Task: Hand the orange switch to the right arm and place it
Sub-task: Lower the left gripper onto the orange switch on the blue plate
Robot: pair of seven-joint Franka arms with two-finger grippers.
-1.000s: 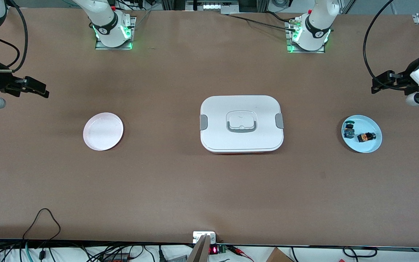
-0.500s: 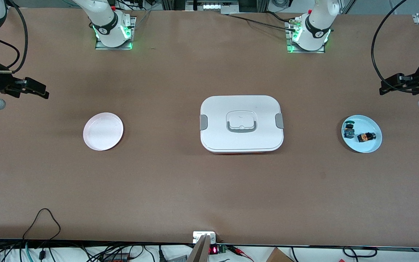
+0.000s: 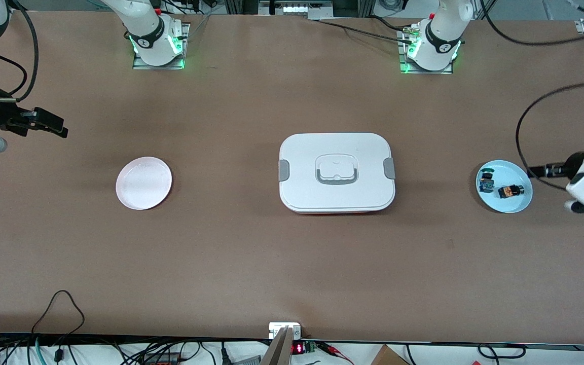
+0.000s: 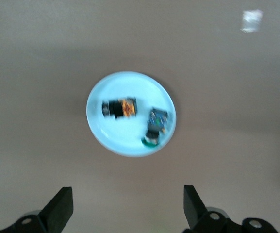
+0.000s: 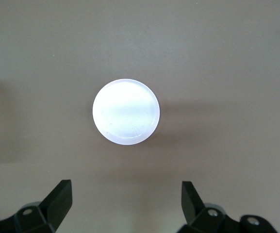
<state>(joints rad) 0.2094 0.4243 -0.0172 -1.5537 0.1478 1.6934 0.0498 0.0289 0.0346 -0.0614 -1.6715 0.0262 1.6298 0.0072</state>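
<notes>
Front view: your orange switch [image 3: 510,191] lies in the blue plate [image 3: 520,205] w/ the green-capped switch [image 3: 485,181], at the left arm's end of the table. Left gripper [image 3: 535,171] sits above the table beside that plate. Right gripper [image 3: 53,125] waits over its end, near the white plate [image 3: 144,183]; lidded white box [image 3: 336,172] mid-table.

Left wrist view: fingers [image 4: 59,208] spread, nothing between, orange switch [image 4: 120,108] below.

Right wrist view: fingers [image 5: 57,199] spread, empty, white plate [image 5: 125,111] below.

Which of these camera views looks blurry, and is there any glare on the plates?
Left wrist view: soft, the orange switch and green switch smeared on the blue plate. Right wrist view: sharper, the white plate glares nearly blank. Front view: crisp, evenly lit.
</notes>
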